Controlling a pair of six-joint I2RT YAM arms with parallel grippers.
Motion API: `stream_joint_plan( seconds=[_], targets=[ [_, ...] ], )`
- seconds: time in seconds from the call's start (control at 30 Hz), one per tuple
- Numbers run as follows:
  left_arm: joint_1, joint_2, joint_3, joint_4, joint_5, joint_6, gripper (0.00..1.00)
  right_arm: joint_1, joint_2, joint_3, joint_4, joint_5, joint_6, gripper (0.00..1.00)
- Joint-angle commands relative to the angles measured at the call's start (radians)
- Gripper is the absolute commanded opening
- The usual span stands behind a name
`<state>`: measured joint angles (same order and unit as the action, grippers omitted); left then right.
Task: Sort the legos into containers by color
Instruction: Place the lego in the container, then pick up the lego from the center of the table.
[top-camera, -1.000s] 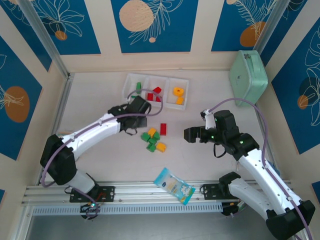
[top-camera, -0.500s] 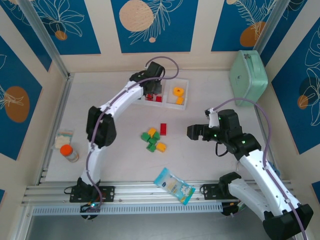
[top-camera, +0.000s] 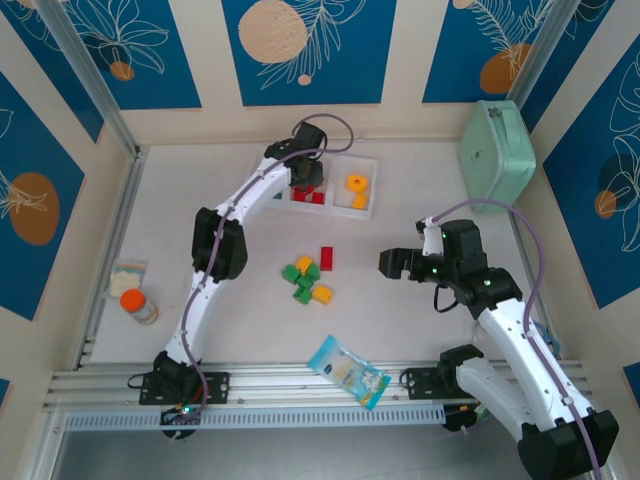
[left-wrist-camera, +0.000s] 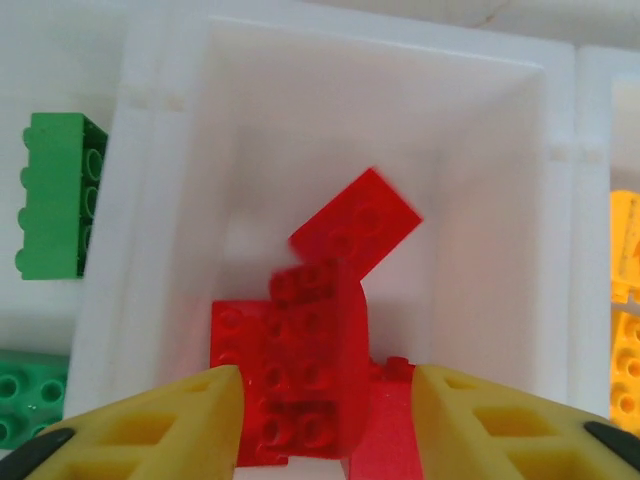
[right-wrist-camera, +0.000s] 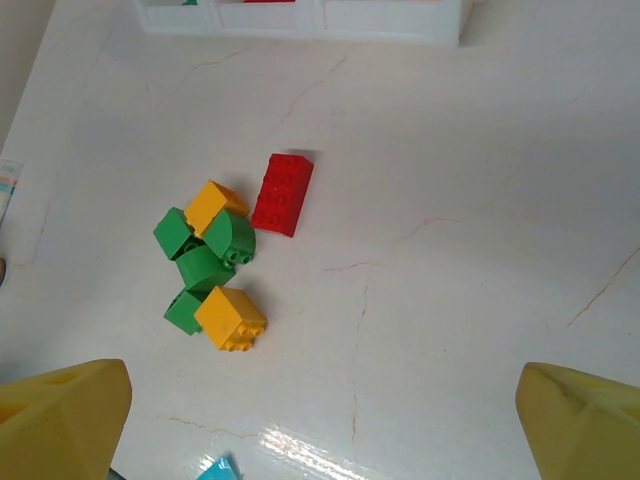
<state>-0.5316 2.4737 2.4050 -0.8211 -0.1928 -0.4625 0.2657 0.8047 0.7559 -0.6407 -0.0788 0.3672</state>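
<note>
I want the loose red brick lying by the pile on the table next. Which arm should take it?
Right. The right gripper hangs open close beside the red brick, which lies in plain sight of its wrist camera. The left gripper is far off, over the white tray at its middle compartment.

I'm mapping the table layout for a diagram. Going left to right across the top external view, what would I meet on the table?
orange-capped bottle → loose green and yellow legos → right hand → mint-green case
</note>
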Motion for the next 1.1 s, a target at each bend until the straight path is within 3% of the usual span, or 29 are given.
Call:
stream_joint_plan(
  seconds=[0.0, 0.23, 0.4, 0.53, 0.83, 0.97, 1.07],
  targets=[
    [0.004, -0.035, 0.036, 0.018, 0.041, 0.029, 0.52, -0.005, 0.018, 0.000, 0.015, -0.042, 0.007, 0.99],
    [0.000, -0.223, -0.100, 0.076, 0.100, 0.103, 0.71, -0.002, 0.024, 0.027, 0.004, -0.082, 0.087, 0.99],
    [-0.013, -0.475, -0.405, 0.201, 0.116, 0.139, 0.86, 0.015, 0.047, 0.080, -0.036, -0.071, 0.189, 0.98],
    [-0.010, -0.657, -0.669, 0.282, 0.162, 0.150, 1.00, 0.120, 0.106, 0.125, -0.060, 0.013, 0.214, 0.97],
    [-0.010, -1.057, -1.241, 0.398, 0.260, 0.140, 0.99, 0.377, 0.308, 0.207, 0.032, 0.269, 0.348, 0.98],
    [-0.011, -1.208, -1.384, 0.356, 0.300, 0.122, 0.99, 0.413, 0.428, 0.272, 0.035, 0.358, 0.400, 0.99],
    [-0.011, -1.354, -1.464, 0.299, 0.256, 0.065, 1.00, 0.429, 0.543, 0.351, 0.019, 0.376, 0.407, 0.96]
  ],
)
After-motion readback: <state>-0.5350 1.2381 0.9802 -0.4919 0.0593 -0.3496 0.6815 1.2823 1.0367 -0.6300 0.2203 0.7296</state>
